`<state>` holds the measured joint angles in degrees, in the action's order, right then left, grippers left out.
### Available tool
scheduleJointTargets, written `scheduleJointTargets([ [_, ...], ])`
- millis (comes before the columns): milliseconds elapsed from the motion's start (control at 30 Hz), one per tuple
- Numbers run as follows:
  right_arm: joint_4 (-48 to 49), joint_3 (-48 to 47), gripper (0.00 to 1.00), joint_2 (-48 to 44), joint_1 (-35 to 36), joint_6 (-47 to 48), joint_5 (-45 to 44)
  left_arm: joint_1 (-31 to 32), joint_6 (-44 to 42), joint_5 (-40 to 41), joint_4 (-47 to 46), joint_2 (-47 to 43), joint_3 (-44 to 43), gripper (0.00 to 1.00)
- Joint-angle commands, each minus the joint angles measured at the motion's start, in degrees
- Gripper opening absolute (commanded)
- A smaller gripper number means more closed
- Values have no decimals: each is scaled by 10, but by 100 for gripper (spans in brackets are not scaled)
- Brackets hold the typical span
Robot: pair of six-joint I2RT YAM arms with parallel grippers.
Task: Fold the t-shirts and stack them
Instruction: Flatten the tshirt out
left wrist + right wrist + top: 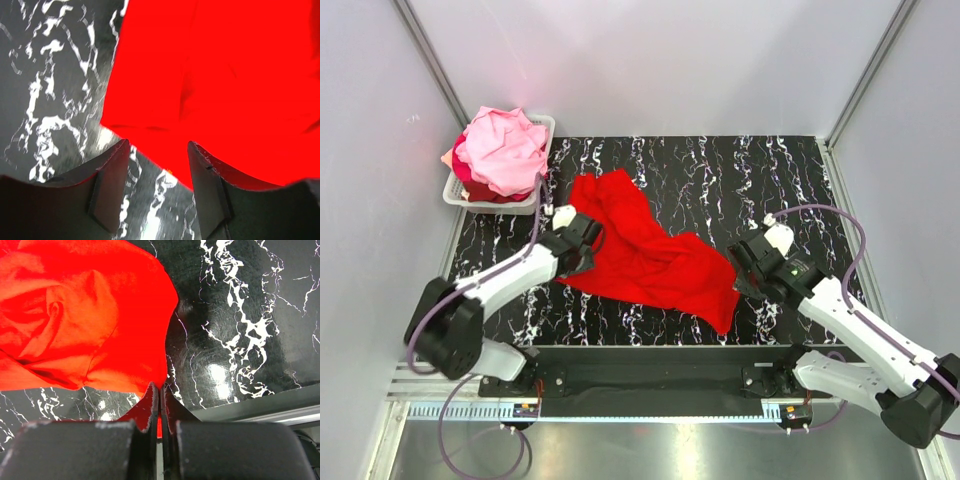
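Note:
A bright red t-shirt (645, 250) lies crumpled and spread across the middle of the black marbled table. My left gripper (588, 238) is at the shirt's left edge. In the left wrist view it (157, 145) stands open, with bare table between its fingers (112, 185) and the red cloth (225, 75) just ahead. My right gripper (742, 272) is at the shirt's right edge. Seen from the right wrist, it (160, 386) is shut, and a strip of the red t-shirt (90, 315) is pinched between the jaws. More t-shirts, light pink (505, 150) and peach (448, 158), are heaped in the basket.
A white slotted basket (495, 206) stands at the table's back left corner. The table's (740, 180) front edge runs close below the right gripper as a dark rail (260, 407). White walls enclose the left, back and right sides.

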<state>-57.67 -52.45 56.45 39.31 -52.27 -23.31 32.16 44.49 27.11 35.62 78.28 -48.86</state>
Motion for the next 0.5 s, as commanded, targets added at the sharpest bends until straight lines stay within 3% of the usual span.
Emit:
scheduleJointTargets([
  [0,16,-5,0,4,-4,4,-17,0,-26,32,-36,49,-35,55],
  [233,15,-5,0,8,-4,14,-18,0,-44,29,-68,124,-40,55],
  [333,12,-4,0,3,-5,15,-19,0,-44,37,-70,136,-42,44],
  [400,9,-2,0,-1,-4,16,-21,-1,-41,46,-61,127,-41,24],
  [467,6,-3,0,-3,-4,17,-23,-6,-42,62,-49,111,-38,13],
])
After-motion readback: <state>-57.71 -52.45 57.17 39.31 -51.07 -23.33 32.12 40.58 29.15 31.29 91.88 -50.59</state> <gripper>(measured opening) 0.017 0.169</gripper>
